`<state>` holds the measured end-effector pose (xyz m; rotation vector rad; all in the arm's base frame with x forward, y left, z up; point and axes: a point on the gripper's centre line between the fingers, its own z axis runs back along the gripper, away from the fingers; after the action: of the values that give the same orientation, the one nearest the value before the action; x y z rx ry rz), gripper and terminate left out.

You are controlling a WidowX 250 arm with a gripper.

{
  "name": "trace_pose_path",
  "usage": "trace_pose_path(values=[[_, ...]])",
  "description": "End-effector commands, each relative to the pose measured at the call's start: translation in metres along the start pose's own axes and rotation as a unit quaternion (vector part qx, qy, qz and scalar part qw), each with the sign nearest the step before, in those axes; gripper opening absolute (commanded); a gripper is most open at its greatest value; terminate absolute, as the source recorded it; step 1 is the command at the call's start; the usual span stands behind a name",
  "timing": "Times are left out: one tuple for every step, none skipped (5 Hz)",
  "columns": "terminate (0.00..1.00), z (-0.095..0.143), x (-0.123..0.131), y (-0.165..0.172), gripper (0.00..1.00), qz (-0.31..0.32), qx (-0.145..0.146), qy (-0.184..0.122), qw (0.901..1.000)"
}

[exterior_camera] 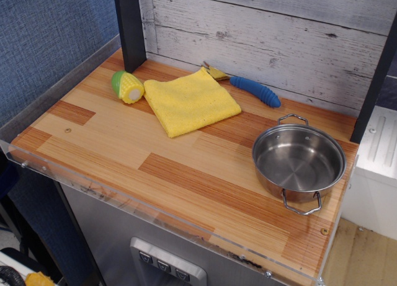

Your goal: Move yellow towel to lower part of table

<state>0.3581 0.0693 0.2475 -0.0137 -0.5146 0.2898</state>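
You have not started yet: the yellow towel [191,102] lies flat at the far part of the table [186,174], beside the toy corn [128,87]. The gripper is out of view, so you cannot tell its state.

The yellow towel [191,102] is a bright yellow, folded, roughly square cloth. It lies flat on the table [124,156], rotated so its corners point diagonally, in the far central area near the back edge. The table is a rectangular wood-plank top of light and reddish-brown strips with a clear acrylic rim.
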Motion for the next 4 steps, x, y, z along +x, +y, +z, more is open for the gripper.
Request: trace_pose_path(values=[[0.00,0.000,0.000,0.000,1.00,0.000,0.000,0.000,1.0000],[0.00,-0.015,-0.021,0.003,1.00,0.002,0.008,0.028,0.9996],[0.00,-0.039,-0.052,0.010,1.00,0.004,0.028,0.042,0.9987],[0.00,-0.065,-0.076,0.025,1.00,0.024,0.041,0.052,0.9975]])
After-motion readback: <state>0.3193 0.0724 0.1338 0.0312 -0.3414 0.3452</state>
